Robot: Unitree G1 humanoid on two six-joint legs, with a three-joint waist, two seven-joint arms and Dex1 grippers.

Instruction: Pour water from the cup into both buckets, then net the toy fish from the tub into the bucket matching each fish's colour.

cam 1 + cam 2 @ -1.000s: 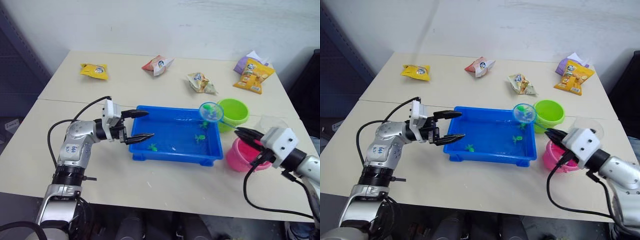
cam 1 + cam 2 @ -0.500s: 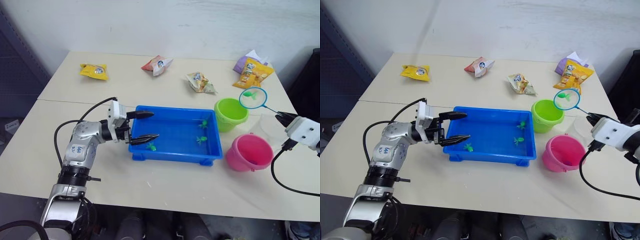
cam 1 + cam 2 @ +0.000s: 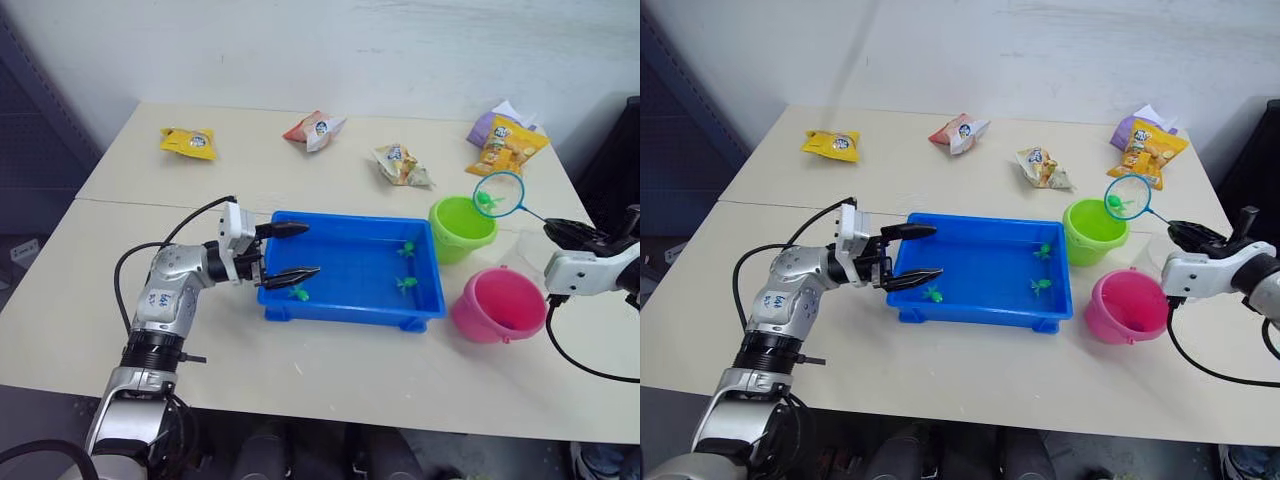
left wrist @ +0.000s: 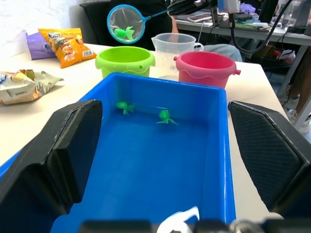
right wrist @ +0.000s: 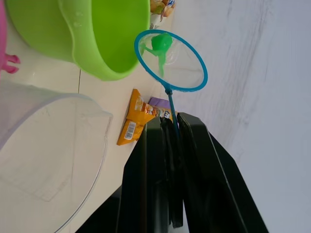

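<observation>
over the far right of the tabletop (image 3: 330, 160), carrying the net (image 3: 498, 194) on its thin handle in the right pincer (image 3: 562, 231), clamped shut on the stick, with one green fish (image 3: 487, 201) in the mesh. now hovering at the far rim of the green bucket (image 3: 462, 228), having lifted out of the blue tub (image 3: 350, 270) a second ago and swung over the green bucket. probably about to tip the catch in. holding the left pincer (image 3: 292, 250) spread apart at the tub's near-left end; three green fish (image 3: 405, 283) remaining in the tub.
</observation>
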